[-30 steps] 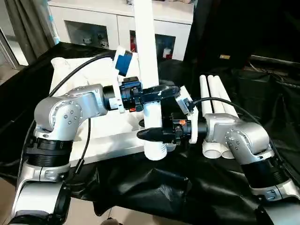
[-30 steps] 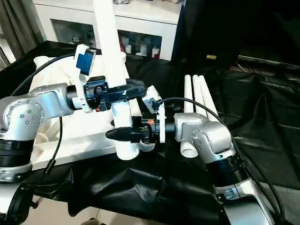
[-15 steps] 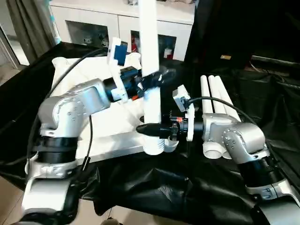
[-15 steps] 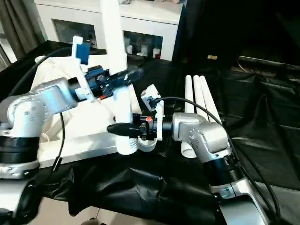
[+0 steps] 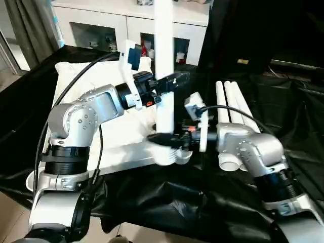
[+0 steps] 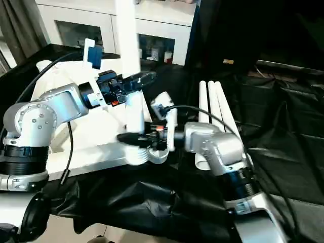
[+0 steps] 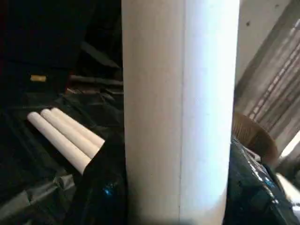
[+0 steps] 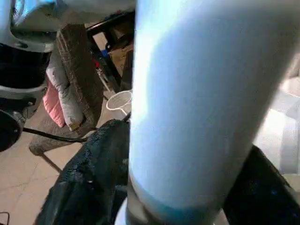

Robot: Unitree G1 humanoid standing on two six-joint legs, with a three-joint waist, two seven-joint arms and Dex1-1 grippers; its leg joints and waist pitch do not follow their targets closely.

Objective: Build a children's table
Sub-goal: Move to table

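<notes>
1. A white tabletop [image 5: 119, 131] lies upside down on a black cloth [image 5: 167, 197], its rimmed underside facing up, on the left half of the scene.
2. One white leg [image 5: 164, 76] stands upright at the tabletop's near right corner, its wide lower end [image 5: 169, 157] at the corner socket and its upper part running out past the top of the head views.
3. The left gripper [image 5: 169, 83] reaches in from the left, partway up the leg. One black finger [image 5: 174, 79] lies across the front of the leg, and in the left wrist view the leg [image 7: 180, 108] stands close between the two fingers, so the jaws look closed around it.
4. The right gripper [image 5: 164, 140] comes in from the right, low on the leg, just above the socket. A black finger [image 5: 158, 138] crosses the front of the leg, and the right wrist view has the leg [image 8: 197, 108] between the dark fingers. The picture is blurred here, and I cannot tell whether these jaws clamp the leg or only stand around it.
5. Three more legs [image 5: 230, 109] lie side by side on the cloth to the right of the tabletop, touching one another, their open wide ends [image 5: 230, 161] toward the near side, partly behind the right forearm [image 5: 253, 149].
6. A white cabinet [image 5: 101, 25] with glass doors stands at the far side, behind the table.
</notes>
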